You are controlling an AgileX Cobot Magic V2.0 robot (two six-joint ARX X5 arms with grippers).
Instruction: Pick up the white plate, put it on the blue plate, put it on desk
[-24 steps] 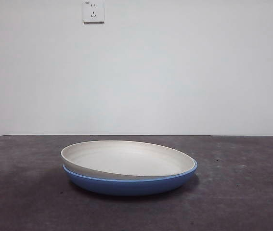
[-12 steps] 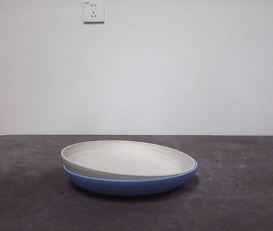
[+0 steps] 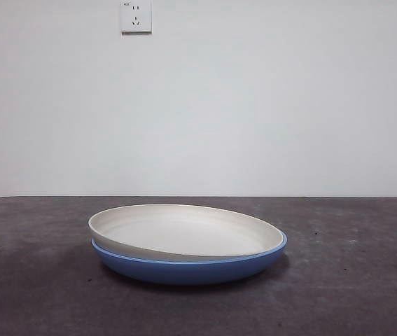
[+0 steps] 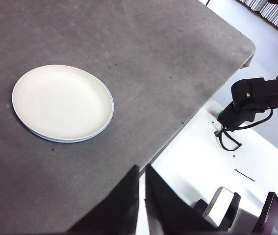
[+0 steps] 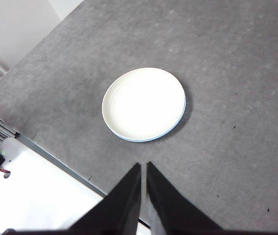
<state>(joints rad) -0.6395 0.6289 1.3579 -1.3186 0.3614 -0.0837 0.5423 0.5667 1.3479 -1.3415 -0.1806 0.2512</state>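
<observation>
White plate nested in blue plate, both grippers high and clear

Front view catches the tilt: the white plate (image 3: 184,231) sits askew in the blue plate (image 3: 187,267), one edge riding higher, no arm in sight. The wrist views show the stack lying on the worktop (image 5: 227,122) well away from the left gripper (image 4: 141,178) and the right gripper (image 5: 143,176), each with jaws pressed together, holding nothing; there only a thin blue sliver peeks out.

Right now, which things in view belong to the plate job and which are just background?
Job:
white plate, nested in the blue plate
blue plate
desk

Background:
wall socket
left tool and right tool, both shut, high above the desk
</observation>
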